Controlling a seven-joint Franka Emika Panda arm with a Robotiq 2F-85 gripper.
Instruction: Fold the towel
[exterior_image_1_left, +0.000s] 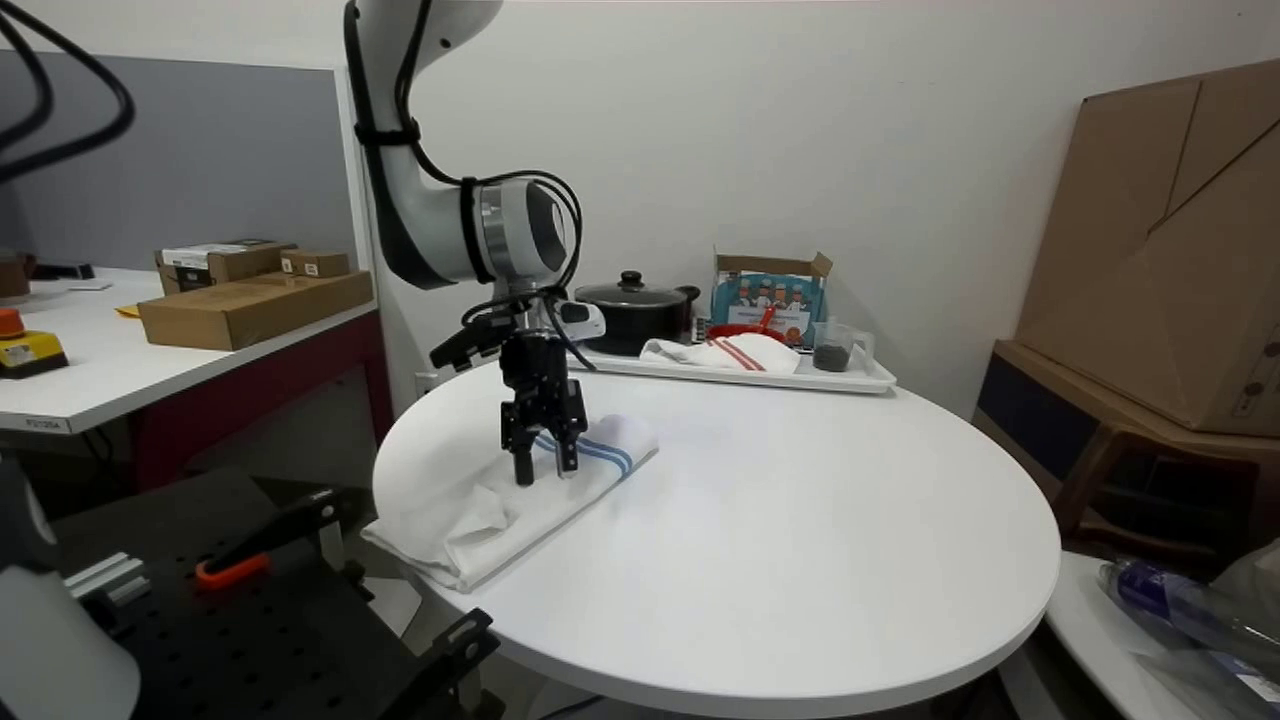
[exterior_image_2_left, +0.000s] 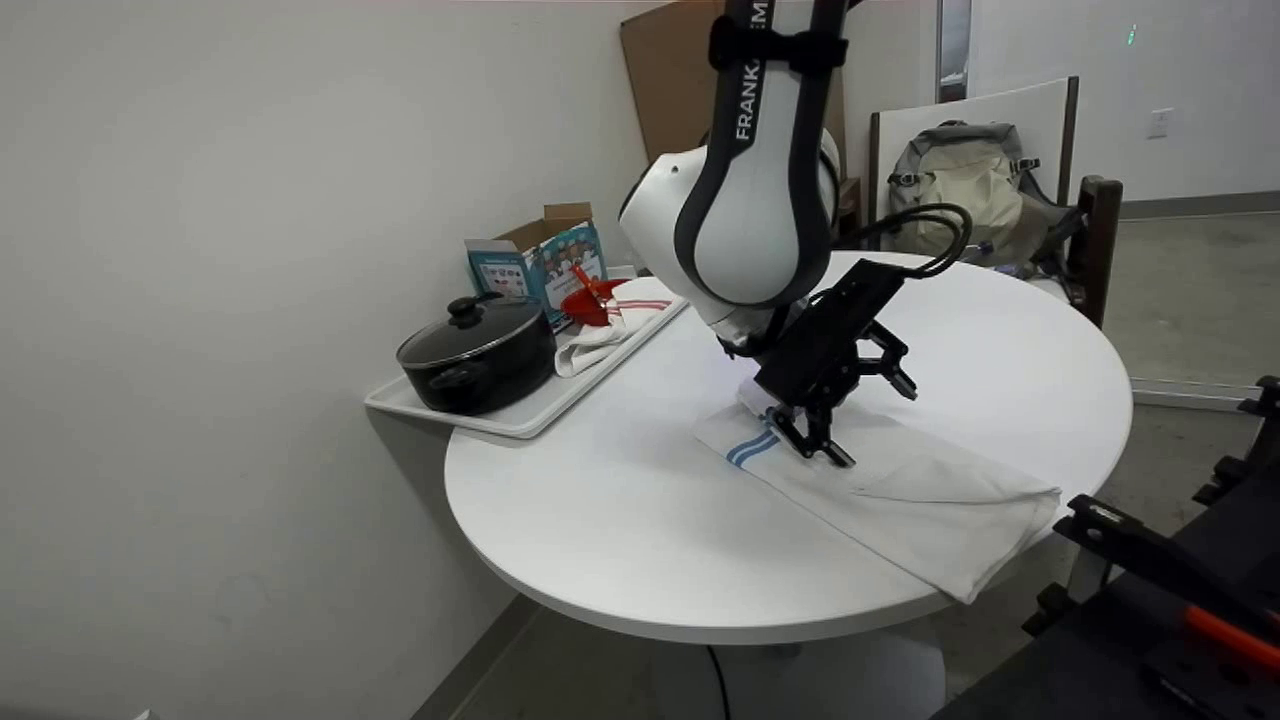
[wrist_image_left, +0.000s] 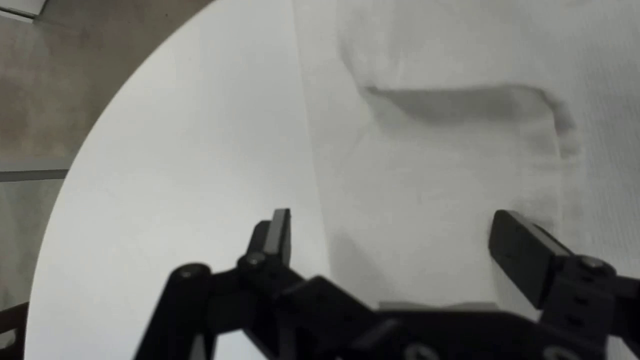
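Note:
The white towel with blue stripes lies on the round white table as a long folded strip. In an exterior view its unstriped end reaches over the table edge, and the towel has a raised loose fold on top. My gripper points down over the striped part; in an exterior view the gripper is tilted with spread fingers. In the wrist view the gripper is open and empty. One finger is over the bare table, the other over the towel. Whether a fingertip touches cloth is unclear.
At the table's back, a white tray holds a black pot, a box, a red bowl, a red-striped towel and a clear mug. A black perforated platform stands near the towel's overhanging end.

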